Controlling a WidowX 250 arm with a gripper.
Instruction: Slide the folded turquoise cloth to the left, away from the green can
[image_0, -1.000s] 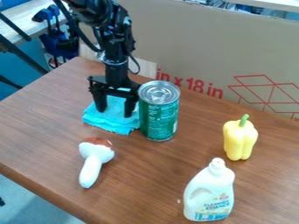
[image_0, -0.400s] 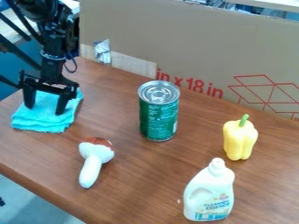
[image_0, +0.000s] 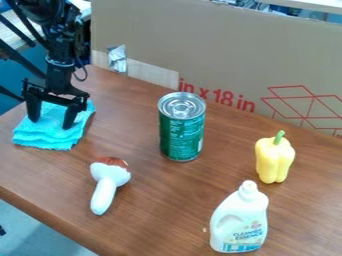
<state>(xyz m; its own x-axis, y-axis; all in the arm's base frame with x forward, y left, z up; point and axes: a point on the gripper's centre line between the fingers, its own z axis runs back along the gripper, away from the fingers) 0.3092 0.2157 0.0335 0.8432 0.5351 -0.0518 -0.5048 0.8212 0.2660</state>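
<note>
Leftmost on the table (image_0: 160, 200), the black tool (image_0: 51, 121) hangs from its arm with its two fingers spread well apart over a folded turquoise cloth (image_0: 50, 139). The tool is open, and the cloth does not look pinched: the fingertips seem to rest on its upper side, a wide stance that would suit pressing on loose fabric at two spots. The cloth lies flat in soft layers near the table's far left side, low and slack enough to need no support.

Next comes a toy mushroom (image_0: 112, 175), white with a brown top, lying on its side with its stem towards the near edge; its rounded cap probably makes lying down the steadier pose. Behind it, a strip of silver tape (image_0: 117, 58) sticks to a large cardboard panel (image_0: 220, 55), which stands along the back of the table, perhaps to screen off the room.

Near the middle, a green tin can (image_0: 182, 132) stands upright on its flat base, lid up, well apart from the cloth. Farther right and nearer the camera, a white cleanser bottle (image_0: 239, 220) stands on its base. Rightmost, a yellow bell pepper (image_0: 274, 159) sits upright, its green stem on top, apparently steadied by its lobed bottom.
</note>
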